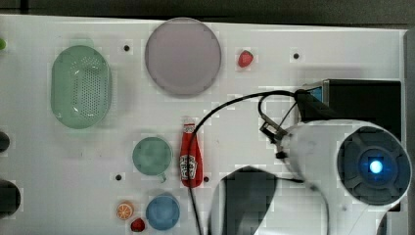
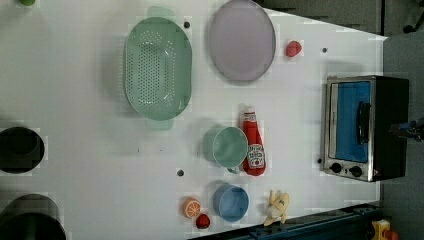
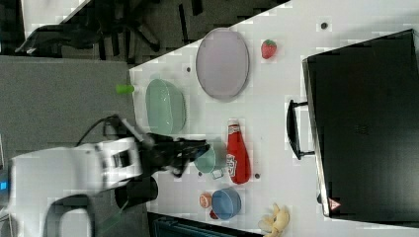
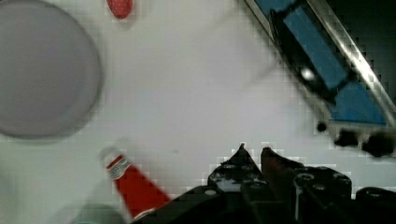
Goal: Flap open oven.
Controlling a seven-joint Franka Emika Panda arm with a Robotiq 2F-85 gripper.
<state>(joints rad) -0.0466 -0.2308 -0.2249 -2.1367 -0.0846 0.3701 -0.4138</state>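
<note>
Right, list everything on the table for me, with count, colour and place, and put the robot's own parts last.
oven: 1, silver frame, black top, blue glass door shut, at the left view's right edge
colander: 1, pale green, left view's upper middle
plate: 1, grey-lilac, right of the colander in the left view
ketchup bottle: 1, red, lying centre
cups: 2, green beside the bottle, blue below it in the left view
strawberries: 2, red, one by the plate, one by the blue cup
orange slice: 1, orange, left of the blue cup in the left view
banana: 1, yellow, right of the blue cup in the left view
arm: 1, white
pincer: 1, black, nearly shut, empty
</note>
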